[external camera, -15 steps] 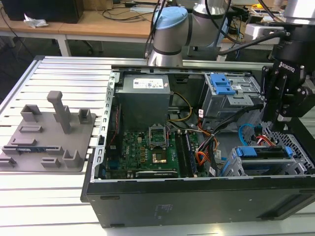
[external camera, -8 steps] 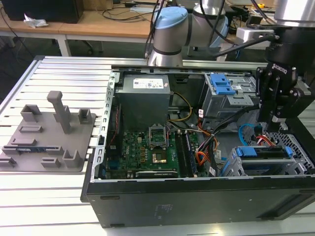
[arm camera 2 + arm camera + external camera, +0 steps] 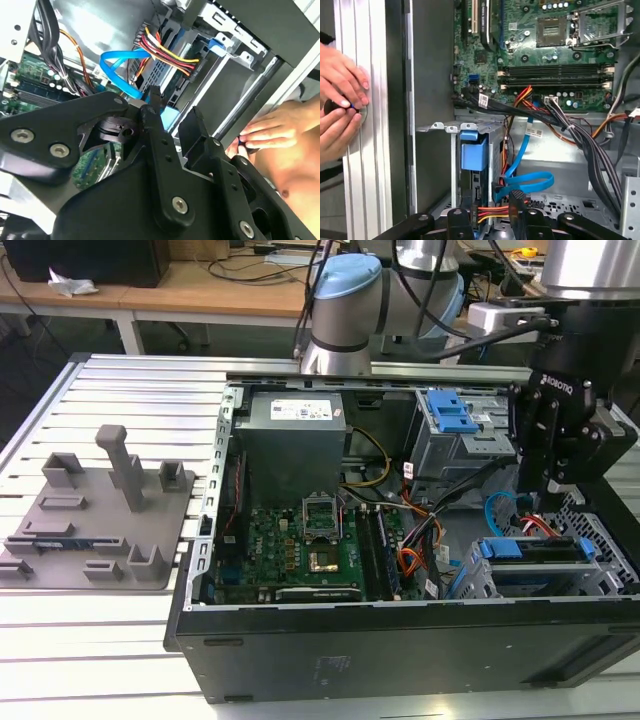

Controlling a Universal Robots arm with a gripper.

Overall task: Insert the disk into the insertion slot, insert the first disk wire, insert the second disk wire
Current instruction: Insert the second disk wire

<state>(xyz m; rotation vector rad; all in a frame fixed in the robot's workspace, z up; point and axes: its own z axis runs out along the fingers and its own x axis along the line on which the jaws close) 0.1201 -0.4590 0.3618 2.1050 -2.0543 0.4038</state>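
Observation:
The disk's blue caddy (image 3: 530,548) (image 3: 472,150) sits inside the insertion slot (image 3: 603,540), a grey perforated cage with its rim (image 3: 445,127) near the case's side wall. My gripper (image 3: 540,502) (image 3: 489,212) (image 3: 172,112) hangs just above the cage, open, its black fingers (image 3: 517,200) on either side of the first disk wire (image 3: 495,209), the red and orange bundle (image 3: 167,52) whose dark end lies against the disk's edge. Beside it the second disk wire (image 3: 530,180) (image 3: 120,65) (image 3: 495,510) curls in a light blue loop, its dark plug close to the disk.
A person's hands (image 3: 340,100) (image 3: 270,132) rest on the slatted table just outside the case wall. The motherboard (image 3: 300,540), the power supply (image 3: 295,440) and a larger bay with a blue latch (image 3: 450,415) crowd the case. A grey fixture (image 3: 100,510) sits on the exterior view's left.

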